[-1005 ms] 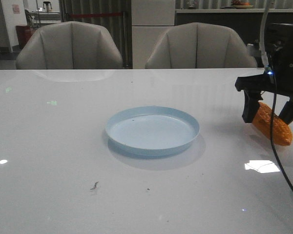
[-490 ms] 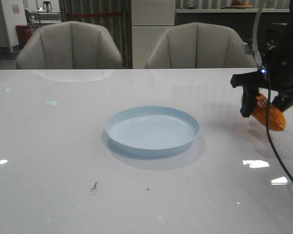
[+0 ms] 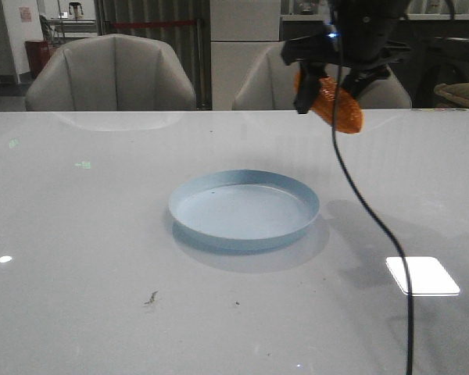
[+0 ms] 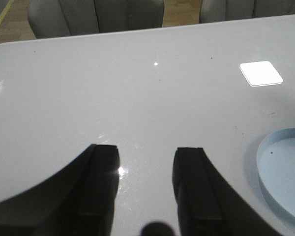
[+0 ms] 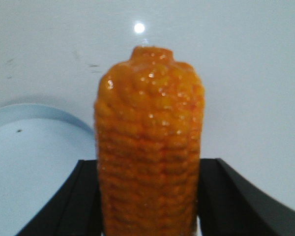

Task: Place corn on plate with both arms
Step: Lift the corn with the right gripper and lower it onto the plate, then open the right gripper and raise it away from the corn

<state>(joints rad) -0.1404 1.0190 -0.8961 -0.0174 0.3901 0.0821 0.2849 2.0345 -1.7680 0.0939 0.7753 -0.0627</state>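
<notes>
My right gripper (image 3: 328, 90) is shut on the orange corn (image 3: 334, 105) and holds it high in the air, above and behind the right part of the pale blue plate (image 3: 245, 209). In the right wrist view the corn (image 5: 150, 147) sits between both black fingers (image 5: 83, 196), with the plate's rim (image 5: 34, 110) below and to one side. My left gripper (image 4: 145, 162) is open and empty above bare table, with the plate's edge (image 4: 265, 162) off to its side. The left arm does not show in the front view.
Two grey chairs (image 3: 109, 74) stand behind the white table (image 3: 86, 234). A thin black cable (image 3: 359, 195) hangs from the right arm down across the table's right side. A bright light patch (image 3: 422, 275) lies on the table at front right.
My right gripper has lifted the corn off the table at the far right and carried it up and left, toward the plate. The plate has not moved.
</notes>
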